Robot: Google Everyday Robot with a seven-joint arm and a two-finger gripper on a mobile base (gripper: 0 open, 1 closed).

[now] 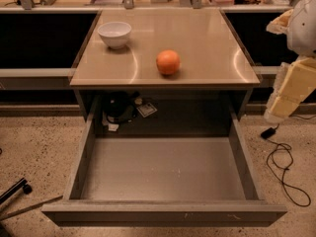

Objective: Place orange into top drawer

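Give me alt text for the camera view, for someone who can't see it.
An orange sits on a tan tabletop above a wide grey drawer pulled open. A white bowl stands at the tabletop's back left, and the robot's gripper hangs at the picture's right edge, beside the table and apart from the orange.

Just the one camera here, and it sits high, out beyond the front edge of the desk [207, 43], looking down and forward at a steep tilt. The desk's front edge crosses the upper middle of the view, and its far edge runs near the top. The open top drawer [163, 169] fills the lower half, nearest the lens. Range is moderate: both front corners fit in. The tool [290, 90] hangs off the desk's right edge, at the view's right border.
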